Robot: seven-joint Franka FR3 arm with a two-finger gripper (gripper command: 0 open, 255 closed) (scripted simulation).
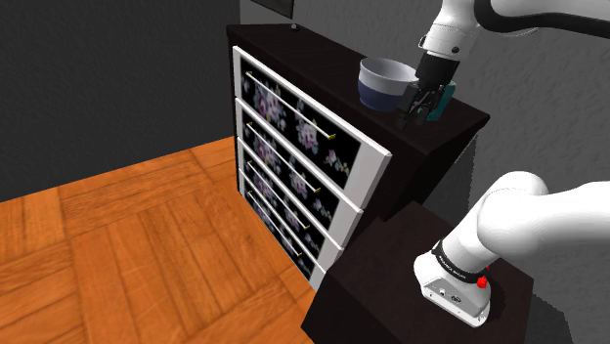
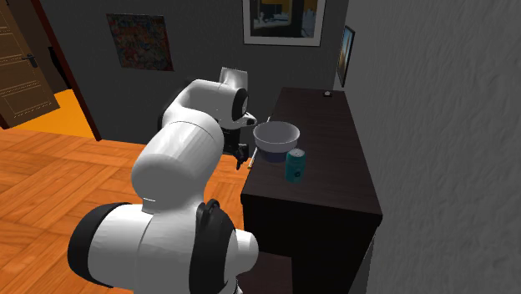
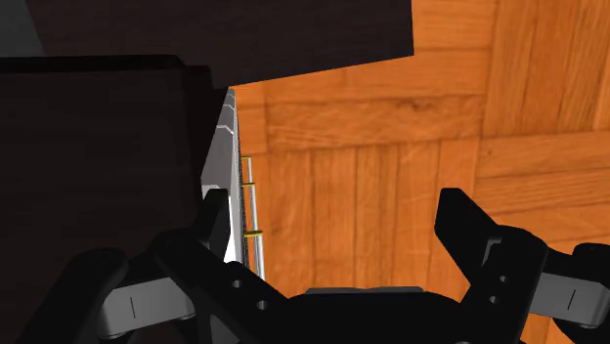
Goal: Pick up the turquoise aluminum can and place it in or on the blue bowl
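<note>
The turquoise can [image 2: 295, 165] stands upright on the dark dresser top [image 2: 326, 179], just beside the blue bowl [image 2: 276, 138]. In the shoulder view the bowl [image 1: 384, 80] sits near the top's front edge, and a sliver of the can [image 1: 448, 95] peeks out behind my hand. My gripper [image 1: 411, 114] hangs over the dresser's front edge, short of the can. In the second exterior view the gripper [image 2: 243, 159] is off the edge, on the side away from the wall. The wrist view has my gripper [image 3: 334, 230] open, fingers [image 3: 459, 223] wide apart over floor, nothing between them.
The dresser front [image 1: 303, 166] carries several flower-patterned drawers with thin bar handles. A wooden parquet floor [image 1: 127, 254] spreads below. A small dark object [image 2: 327, 93] lies at the far end of the top. A grey wall [image 2: 434, 125] runs behind the dresser. My stand [image 1: 391, 283] is beside it.
</note>
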